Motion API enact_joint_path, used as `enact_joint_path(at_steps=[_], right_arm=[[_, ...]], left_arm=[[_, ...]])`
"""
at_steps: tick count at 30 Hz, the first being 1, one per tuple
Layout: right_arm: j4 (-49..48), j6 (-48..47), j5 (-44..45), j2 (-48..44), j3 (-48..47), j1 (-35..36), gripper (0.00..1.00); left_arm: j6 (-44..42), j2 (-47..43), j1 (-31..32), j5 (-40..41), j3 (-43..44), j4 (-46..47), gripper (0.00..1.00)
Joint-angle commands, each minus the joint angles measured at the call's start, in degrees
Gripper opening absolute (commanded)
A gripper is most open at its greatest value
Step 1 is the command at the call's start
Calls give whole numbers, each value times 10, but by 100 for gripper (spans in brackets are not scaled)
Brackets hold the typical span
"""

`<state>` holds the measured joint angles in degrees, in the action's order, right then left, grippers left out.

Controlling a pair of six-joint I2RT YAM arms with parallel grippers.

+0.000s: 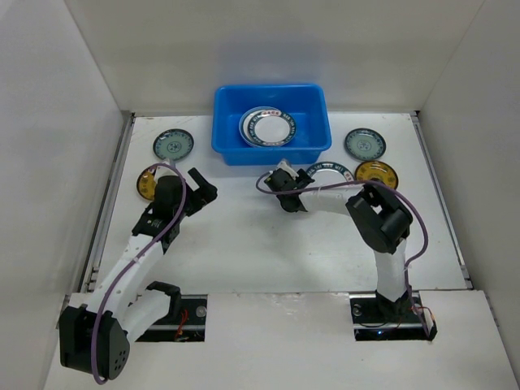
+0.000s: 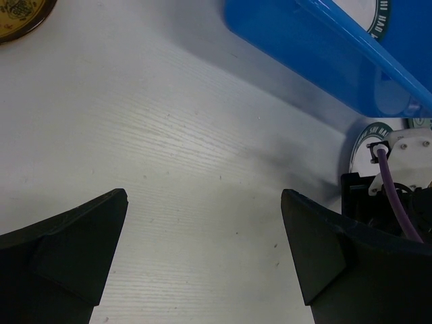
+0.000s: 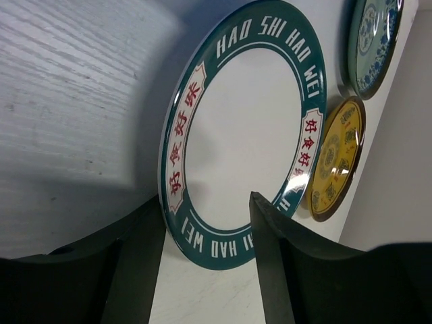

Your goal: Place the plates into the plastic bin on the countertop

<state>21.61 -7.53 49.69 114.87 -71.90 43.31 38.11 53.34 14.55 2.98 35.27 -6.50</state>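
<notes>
- The plastic bin (image 1: 230, 148) is bright blue with a rolled rim. It stands at the far middle of the white desk (image 1: 244, 244).
- Two white plates with dark patterned rims, the bin plates (image 1: 266, 127), lie overlapping inside it.
- The lettered plate (image 3: 250, 135) lies on the desk just near of the bin's right half. It is white, with a dark green rim carrying white lettering "HAO SHI HAO WEI" and red characters on pale panels.
- The right tool (image 3: 208, 202) is at the left edge of the lettered plate. Its fingers are partway apart, with the rim showing in the gap, and they grip nothing.
- The right yellow-brown plate (image 1: 377, 173), small and patterned, lies just right of the lettered plate. The right teal-green plate (image 1: 365, 144) lies just beyond it.
- The left teal-green plate (image 1: 173, 145) lies left of the bin. Near of it, the left yellow-brown plate (image 1: 146, 184) is partly hidden by the left arm.
- The left tool (image 2: 204, 202) is spread wide and empty over bare desk, near and left of the bin.
</notes>
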Motion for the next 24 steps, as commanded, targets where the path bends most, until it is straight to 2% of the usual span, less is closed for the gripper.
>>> enact_joint_path(at_steps=[1,5,9,13,15,18,24], right_arm=[[4,3,5,14,-17,-10,55],[6,1,3,16,-20,-13,38],[18,8,-3,14,-23,-13,16],[32,16,-12,1,-23,-11,3],[40,21,-15,-14,-20,-11,0],[64,27,-32,-54,-20,8,0],[156,54,-139,-173,-75,59,0]], left_arm=[[-9,-15,-3,-8,-2,4,100],[-9,-18,-4,-8,-3,4,100],[-9,-21,-4,-8,-4,4,100],[-9,-22,-4,-8,-4,3,100],[-9,-22,-4,-8,-3,3,100],[-9,-20,-1,-8,0,3,100],[-6,-17,4,-3,9,4,100]])
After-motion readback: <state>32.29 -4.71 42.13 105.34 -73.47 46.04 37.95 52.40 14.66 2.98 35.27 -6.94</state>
